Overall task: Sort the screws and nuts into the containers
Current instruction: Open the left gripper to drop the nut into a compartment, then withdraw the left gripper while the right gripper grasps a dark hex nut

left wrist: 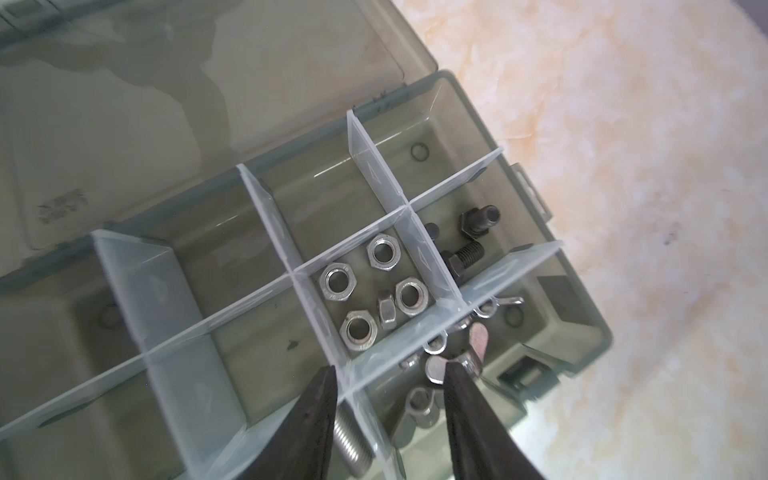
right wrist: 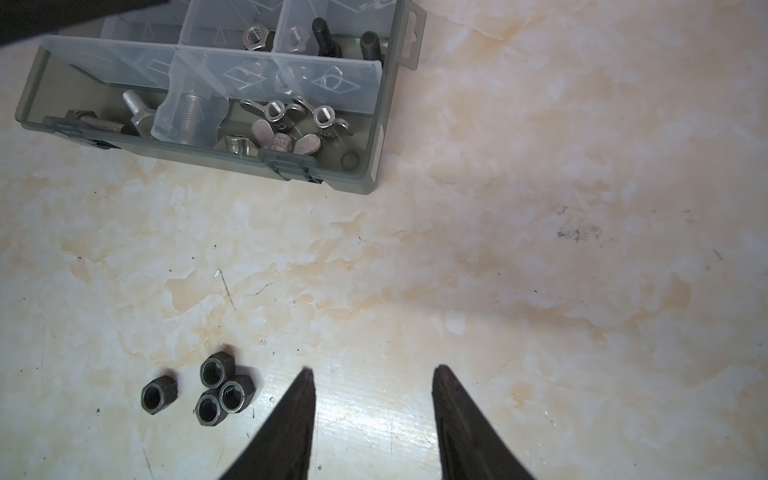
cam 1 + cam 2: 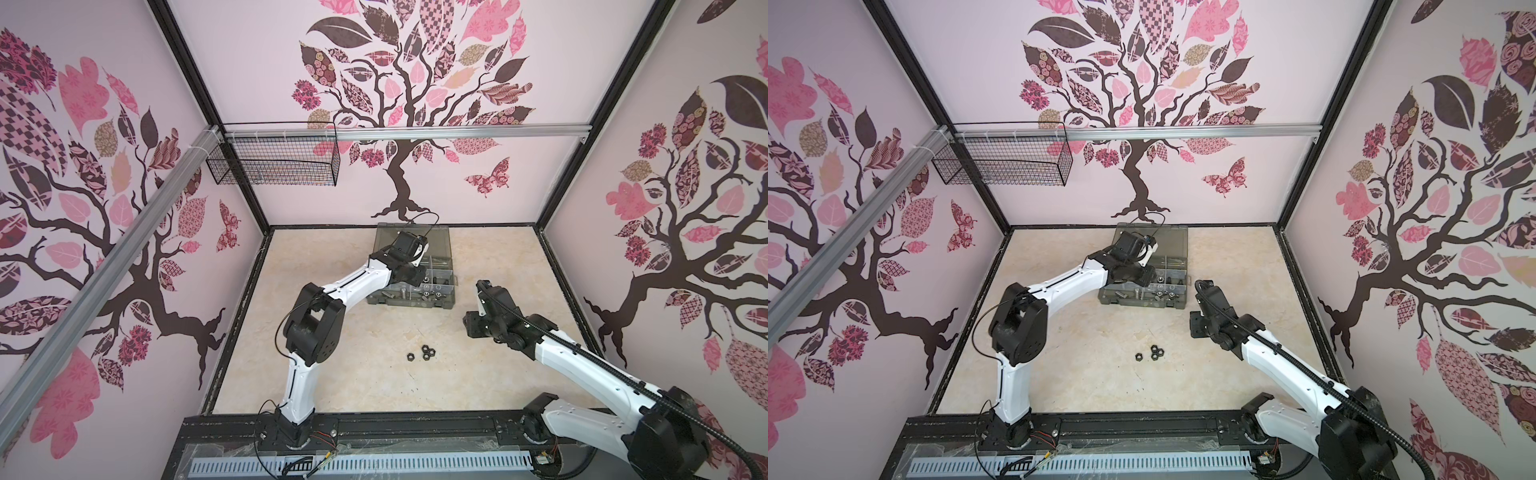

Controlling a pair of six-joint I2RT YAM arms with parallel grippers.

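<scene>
1. Left wrist view: your left jaws hang part open and empty over the wing nuts (image 1: 478,338) in the case (image 1: 582,307), at the desk's back edge.
2. Right jaws stand apart, empty, beside four black nuts (image 2: 208,390) mid-desk. These are likely your next pick, so take one only.
3. Lid marking (image 1: 62,205) is unreadable.

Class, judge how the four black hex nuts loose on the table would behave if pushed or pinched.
The black hex nuts look like rigid metal, probably heavy for their size. Resting holes up, they likely slide, not roll. Three touch, so pushing one probably shifts neighbours.
</scene>
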